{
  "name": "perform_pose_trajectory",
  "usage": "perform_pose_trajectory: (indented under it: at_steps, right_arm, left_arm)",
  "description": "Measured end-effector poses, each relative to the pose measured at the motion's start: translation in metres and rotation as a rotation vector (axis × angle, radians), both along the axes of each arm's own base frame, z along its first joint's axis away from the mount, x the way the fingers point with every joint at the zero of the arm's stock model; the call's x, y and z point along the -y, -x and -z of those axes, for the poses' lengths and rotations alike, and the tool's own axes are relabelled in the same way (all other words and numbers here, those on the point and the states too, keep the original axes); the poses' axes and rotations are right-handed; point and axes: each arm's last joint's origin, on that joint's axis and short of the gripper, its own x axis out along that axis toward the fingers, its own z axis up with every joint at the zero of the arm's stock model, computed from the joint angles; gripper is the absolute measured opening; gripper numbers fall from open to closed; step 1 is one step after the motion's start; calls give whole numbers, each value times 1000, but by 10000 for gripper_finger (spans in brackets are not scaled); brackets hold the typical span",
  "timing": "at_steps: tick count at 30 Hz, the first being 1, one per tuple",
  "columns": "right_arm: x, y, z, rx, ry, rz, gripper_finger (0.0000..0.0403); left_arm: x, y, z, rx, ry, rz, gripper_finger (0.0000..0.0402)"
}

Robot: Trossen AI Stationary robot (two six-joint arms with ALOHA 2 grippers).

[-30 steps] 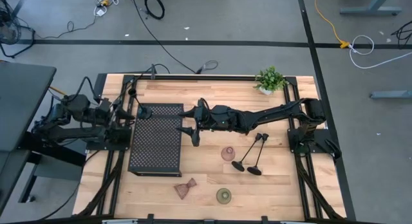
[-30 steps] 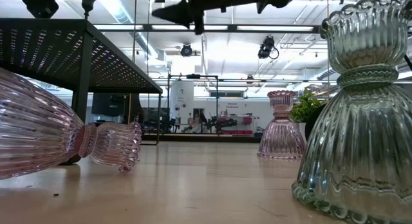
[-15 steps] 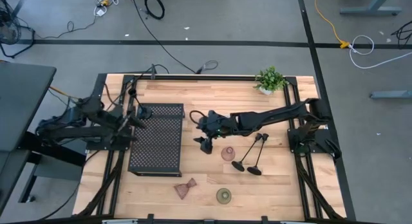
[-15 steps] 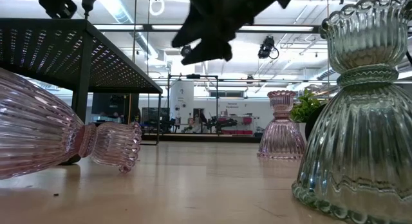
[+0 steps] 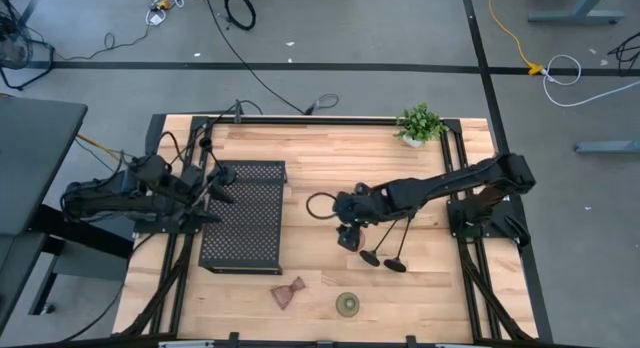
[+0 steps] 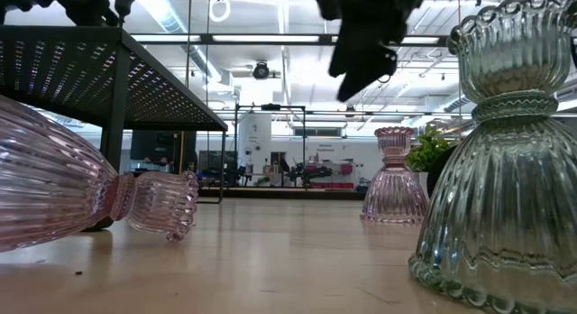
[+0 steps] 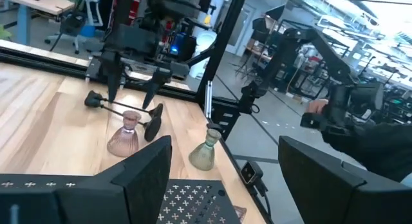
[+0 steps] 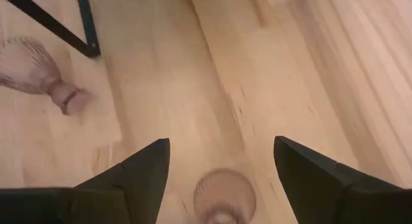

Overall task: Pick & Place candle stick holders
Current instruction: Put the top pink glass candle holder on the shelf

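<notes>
Right wrist view: right tool [image 8: 219, 169] fingers apart, directly above upright pink holder [image 8: 224, 197].

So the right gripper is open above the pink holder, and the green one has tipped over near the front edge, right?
Not quite. The green holder stands upright; the high view shows the other pink holder lying on its side. The right gripper is indeed open above the pink holder.

Both arms are showing dark, jointed black segments with black cables looping along them. The left gripper [image 7: 219, 179] and right gripper [image 8: 219, 176] are showing broad, pointed matte-black fingers.
</notes>
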Motion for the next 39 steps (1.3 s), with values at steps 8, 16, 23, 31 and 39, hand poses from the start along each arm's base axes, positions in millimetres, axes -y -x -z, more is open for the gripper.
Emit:
perform_pose_trajectory:
  at_steps: [8,16,23,31,39]
  right_arm:
    - [-15,25,-4,-111,49,96,274]
    - [-34,42,-1,-183,88,161,274]
    - [-51,54,7,-196,91,211,274]
    - [-59,61,37,-119,114,291,274]
    - [-59,61,67,-32,64,290,274]
  left_arm:
    - [8,-14,4,-68,-24,7,286]
    - [24,-28,5,-68,-77,55,286]
    - [35,-32,9,-104,-97,29,286]
    - [48,-34,9,-98,-123,16,286]
    - [54,-31,9,-94,-136,-13,286]
